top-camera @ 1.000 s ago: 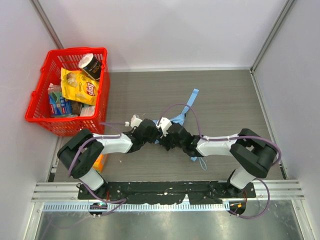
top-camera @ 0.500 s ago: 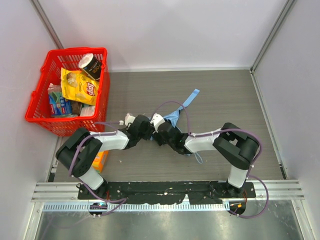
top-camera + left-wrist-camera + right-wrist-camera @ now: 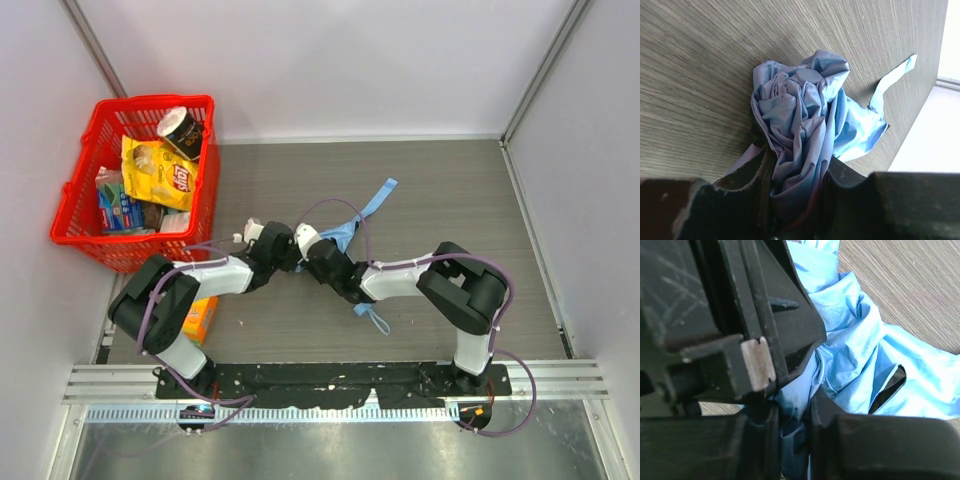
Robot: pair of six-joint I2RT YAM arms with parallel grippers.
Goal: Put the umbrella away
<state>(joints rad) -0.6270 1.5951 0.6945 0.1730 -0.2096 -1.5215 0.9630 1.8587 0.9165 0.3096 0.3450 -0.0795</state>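
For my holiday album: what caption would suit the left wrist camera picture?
Left gripper pinching the crumpled sky-blue umbrella, wood-grain table behind.

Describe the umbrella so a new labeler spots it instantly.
On the wood-grain table, right of the red basket, find where the left arm and right arm meet. The umbrella is the crumpled sky-blue cloth bunched there, one strap trailing toward the back wall; unlike the basket's printed packets, it is plain cloth.

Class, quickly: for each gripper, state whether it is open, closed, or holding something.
Left gripper: closed on the umbrella, gripping its bunched fabric.
Right gripper: closed on the umbrella fabric too.
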